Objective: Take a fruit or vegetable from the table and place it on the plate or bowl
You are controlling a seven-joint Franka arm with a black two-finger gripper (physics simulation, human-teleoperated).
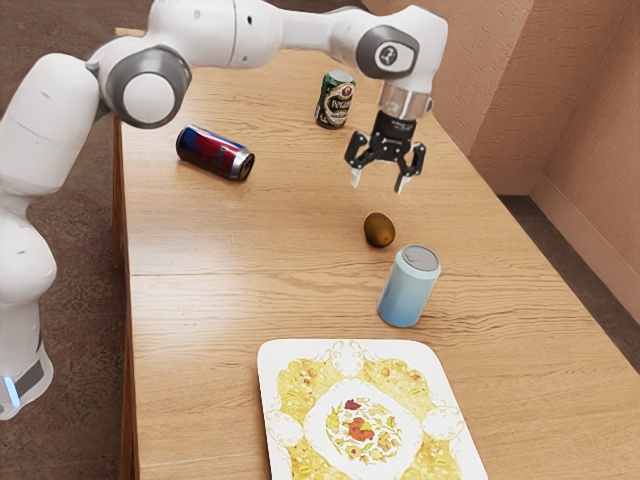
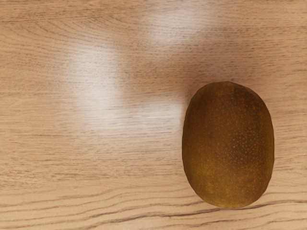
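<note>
Exterior view: black two-finger gripper, fingers apart, empty; brown oval kiwi lies at its 6 o'clock, untouched.

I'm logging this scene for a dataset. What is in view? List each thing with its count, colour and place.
kiwi: one, brown, on the table under the claw
light blue can: one, pale blue, standing between the kiwi and the plate
green can: one, green, upright at the table's far side
dark can: one, dark blue with red, lying on its side toward the exterior view's left
plate: one, white with a yellow and red floral pattern, at the table's near edge
table: one, light wood
arm: one, white, coming in from the exterior view's left
claw: one, black, open, hanging above the kiwi
</note>
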